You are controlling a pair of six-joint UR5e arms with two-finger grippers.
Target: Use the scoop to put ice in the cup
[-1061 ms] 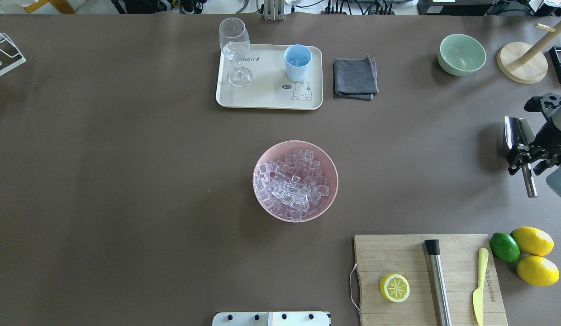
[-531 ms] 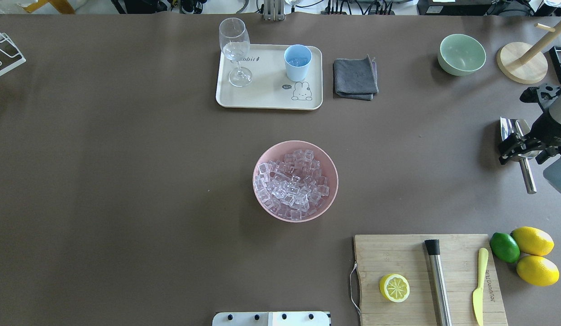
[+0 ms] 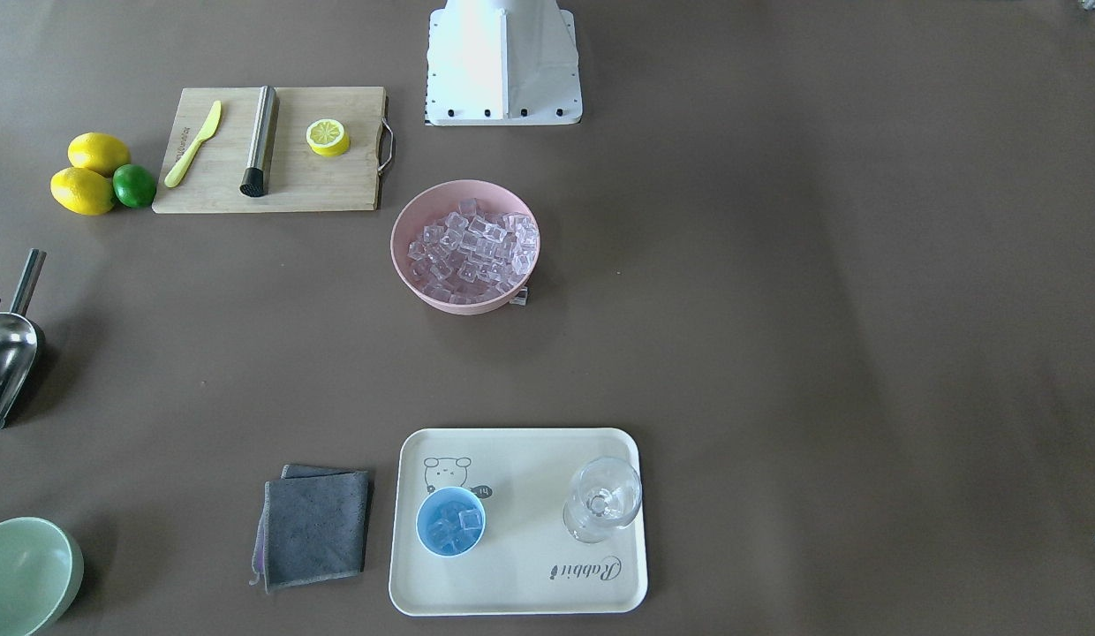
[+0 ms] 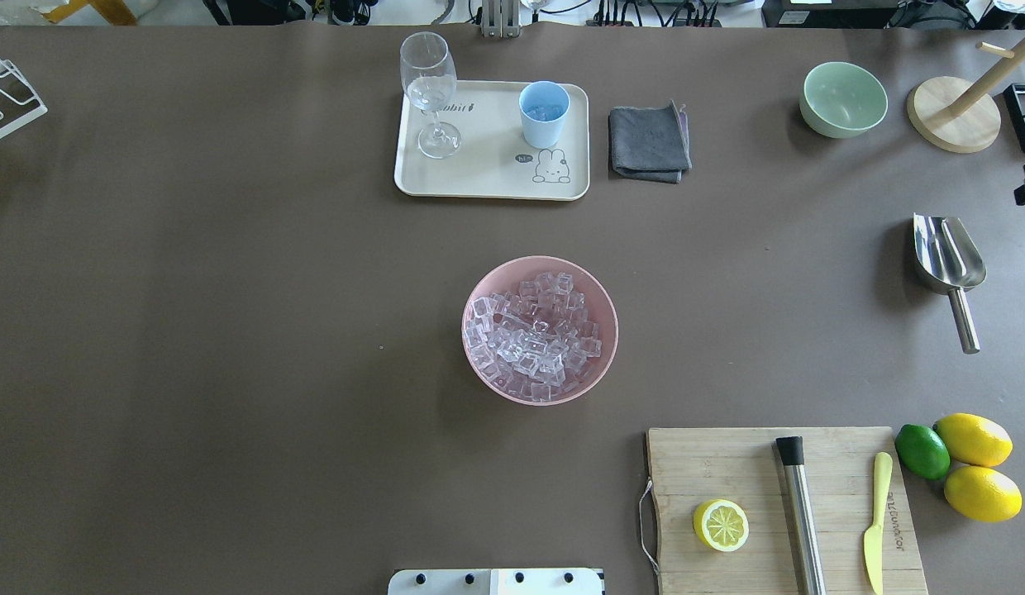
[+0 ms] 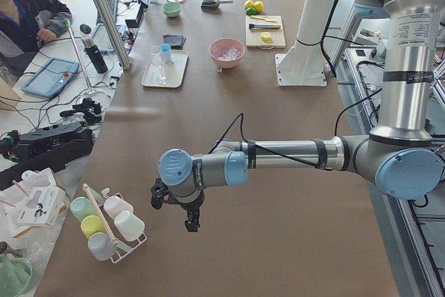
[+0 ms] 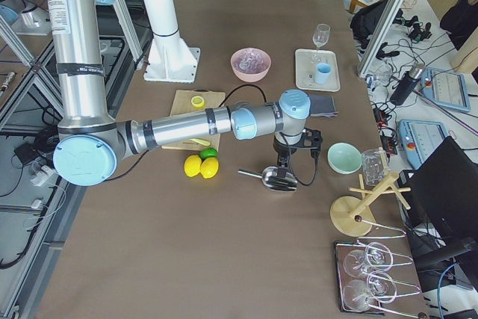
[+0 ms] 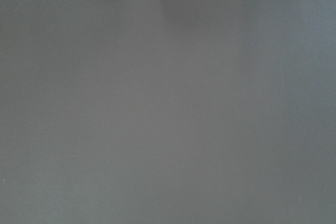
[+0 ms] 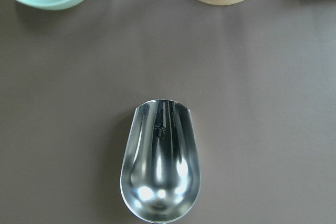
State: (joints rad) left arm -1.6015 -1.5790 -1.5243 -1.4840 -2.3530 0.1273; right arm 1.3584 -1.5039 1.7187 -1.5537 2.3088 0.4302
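Observation:
The steel scoop [image 4: 946, 258] lies by itself on the table at the far right, with its handle toward the robot. It lies low in the right wrist view [image 8: 160, 166], where no fingers show. My right gripper [image 6: 298, 160] hangs above and beyond the scoop, apart from it, with its jaws spread. Only a black piece of it shows at the overhead view's right edge. The light-blue cup [image 4: 544, 113] stands on the tray and holds a few ice cubes [image 3: 450, 523]. Several more ice cubes [image 4: 533, 335] fill the pink bowl [image 4: 602, 347]. My left gripper [image 5: 179, 213] hovers over bare table far left. I cannot tell whether it is open or shut.
The cream tray [image 4: 488, 178] also holds a clear stemmed glass [image 4: 430, 91]. A grey cloth [image 4: 649, 142], a green bowl [image 4: 843, 99] and a wooden stand [image 4: 953, 114] are at the back right. A cutting board [image 4: 727, 471] with a steel cylinder [image 4: 800, 516], a knife and a lemon half is at the front right. A loose cube [image 3: 519, 299] lies by the pink bowl.
My right gripper set the scoop down on the table, let go of it and drew back to the right, almost out of the overhead view. The scoop now lies alone.

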